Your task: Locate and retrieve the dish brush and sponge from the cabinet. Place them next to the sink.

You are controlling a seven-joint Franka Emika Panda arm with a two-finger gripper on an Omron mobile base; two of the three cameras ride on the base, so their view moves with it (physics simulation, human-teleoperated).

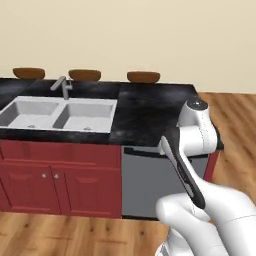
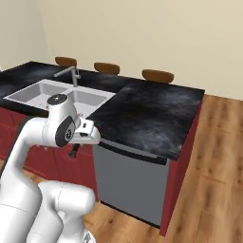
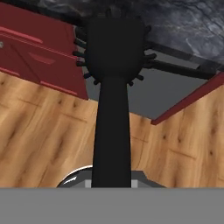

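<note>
**Brush in hand, on the way to the sink**

Up the middle of the hand view stands the dish brush [image 3: 113,109], all black, with its round bristly head at the top of the frame and its long handle running down to the bottom edge. The handle goes down to where the finger tips are, and the jaws look squeezed together on it. That tight hold is likely why the brush stays straight and does not tip.

At the lower left of the right base view, the gripper [image 2: 74,151] hangs low in front of the red cabinets, with a dark bit poking down from it. It sits under the edge of the black counter [image 2: 149,114], so the arm must lift before it can put anything on top.

At the left of the left base view is the white sink [image 1: 57,114] with two basins and a grey faucet [image 1: 63,87]. The bare counter just beside it looks like a good spot for the brush.

I cannot see the sponge or the tall cabinet.
</note>
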